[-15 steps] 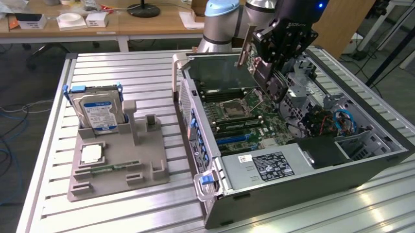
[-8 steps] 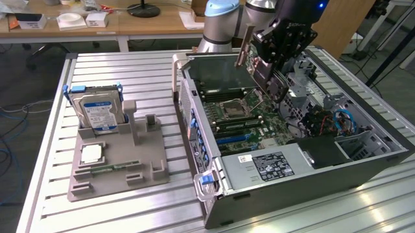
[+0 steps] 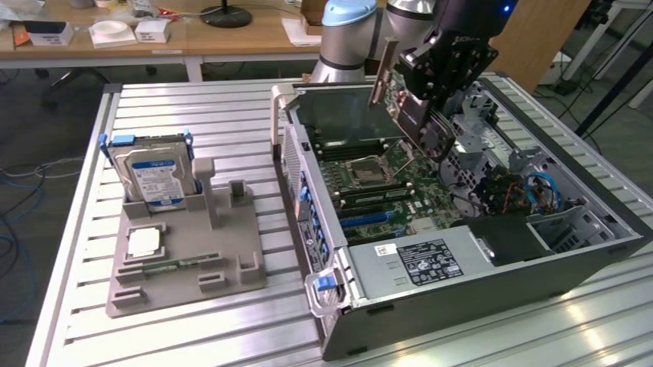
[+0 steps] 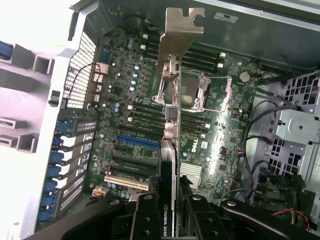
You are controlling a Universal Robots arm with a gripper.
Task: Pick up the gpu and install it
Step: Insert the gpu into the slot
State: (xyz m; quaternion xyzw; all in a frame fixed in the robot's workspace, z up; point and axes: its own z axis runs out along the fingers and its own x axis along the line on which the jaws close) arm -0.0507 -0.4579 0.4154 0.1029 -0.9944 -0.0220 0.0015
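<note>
1 arm (image 3: 342, 42) overhangs the open case (image 3: 408, 321), fingers (image 4: 145, 220) clamping the gpu (image 4: 170, 165).

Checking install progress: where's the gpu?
Exterior view's right half: the gpu is held in the gripper above the open computer case, over the motherboard, not yet slotted.

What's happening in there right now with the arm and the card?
The gripper is closed on the gpu, holding it tilted above the motherboard inside the open computer case. The card is not yet seated in a slot. The hard drive stands in its grey holder at the exterior view's left.
</note>
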